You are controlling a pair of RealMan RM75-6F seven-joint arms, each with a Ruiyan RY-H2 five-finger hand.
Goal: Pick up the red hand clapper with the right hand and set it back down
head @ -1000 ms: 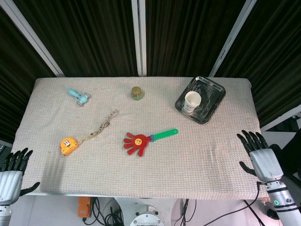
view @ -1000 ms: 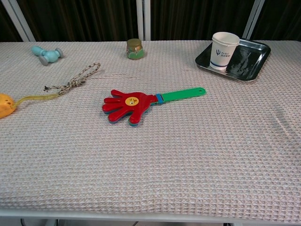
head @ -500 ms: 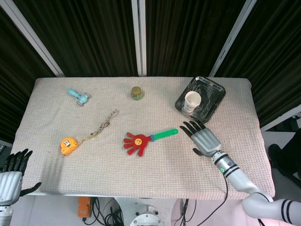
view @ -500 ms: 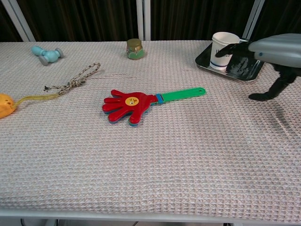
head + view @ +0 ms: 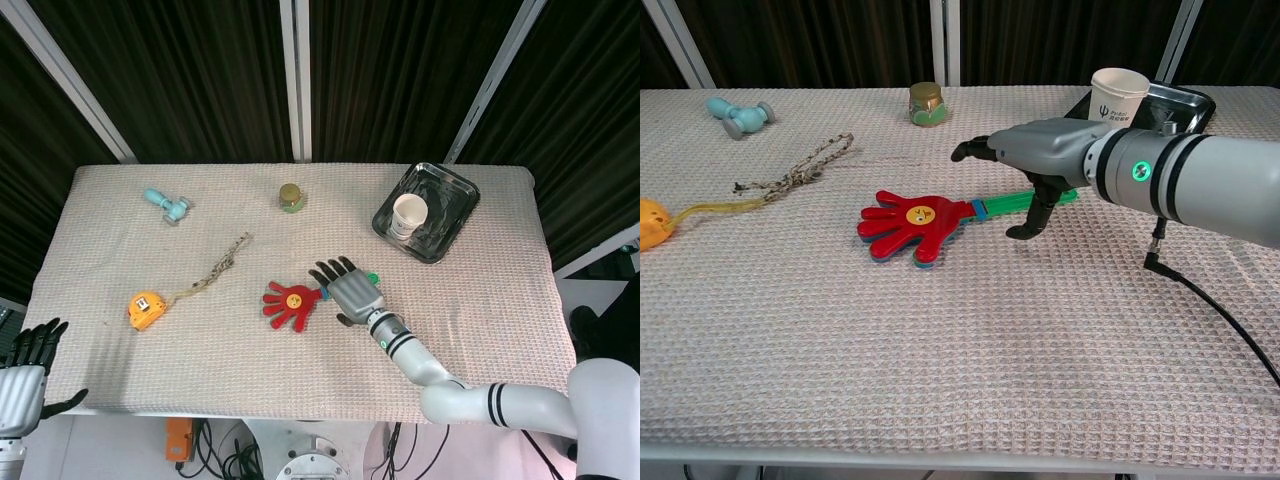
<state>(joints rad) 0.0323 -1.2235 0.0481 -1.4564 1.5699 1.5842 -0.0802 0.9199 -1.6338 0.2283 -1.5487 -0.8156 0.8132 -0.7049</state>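
The red hand clapper lies flat on the cloth near the table's middle, its green handle pointing right. My right hand hovers over that handle, palm down, fingers spread and holding nothing. The chest view shows its thumb reaching down just in front of the handle. Most of the handle is hidden under the hand in the head view. My left hand stays open off the table's front left corner, out of the chest view.
A black tray with a paper cup stands at the back right. A small jar, a teal dumbbell toy, a frayed string and an orange tape measure lie to the back and left.
My right arm has swept in from the table's right edge to just above the clapper's handle. The clapper and the left hand have not moved.
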